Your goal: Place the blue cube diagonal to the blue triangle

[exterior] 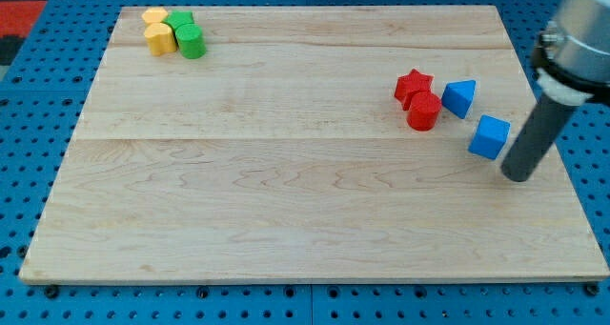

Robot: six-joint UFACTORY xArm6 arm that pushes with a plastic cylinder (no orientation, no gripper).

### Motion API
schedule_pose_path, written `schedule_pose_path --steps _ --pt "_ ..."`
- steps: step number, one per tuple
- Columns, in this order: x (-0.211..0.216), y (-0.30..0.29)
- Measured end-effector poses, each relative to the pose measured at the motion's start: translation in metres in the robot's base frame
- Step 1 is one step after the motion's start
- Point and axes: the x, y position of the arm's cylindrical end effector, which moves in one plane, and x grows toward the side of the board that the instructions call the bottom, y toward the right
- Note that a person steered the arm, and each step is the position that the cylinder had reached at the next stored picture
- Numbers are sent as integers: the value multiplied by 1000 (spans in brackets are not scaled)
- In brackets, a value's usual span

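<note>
The rod's lower end, my tip [518, 177], is resting on the wooden board [286, 211] near the view's right edge, just to the right of and slightly below the blue cube [490, 136]. It is lying very close to the cube's right side; whether it is actually touching cannot be told. There is no gripper on this arm, so nothing is opening, closing or being held: the rod is only standing beside the block.

Further toward the view's top, the blue triangle [460, 97] is sitting up and to the left of the cube, a small gap showing between them. Just left of the triangle, the red cylinder [423, 111] and the red star [414, 84] are huddling together, touching each other.

Far off in the view's top left corner, two yellow blocks [158, 33] and two green blocks [187, 36] are clustering tightly, well apart from the task.

By judgement, the cube is already lying roughly diagonal to the triangle, so the placing step is nearing its end. Any further move is calling for only a gentle nudge, kept away from the triangle and the red pieces.
</note>
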Motion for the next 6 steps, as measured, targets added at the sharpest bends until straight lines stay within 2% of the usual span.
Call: schedule_pose_path --steps 1,2,3,4,5,6 --pt "-34 5" --pt "-46 -32" --pt "-36 -46" --pt "-5 -49" --pt "-6 -150" --pt "-38 -282"
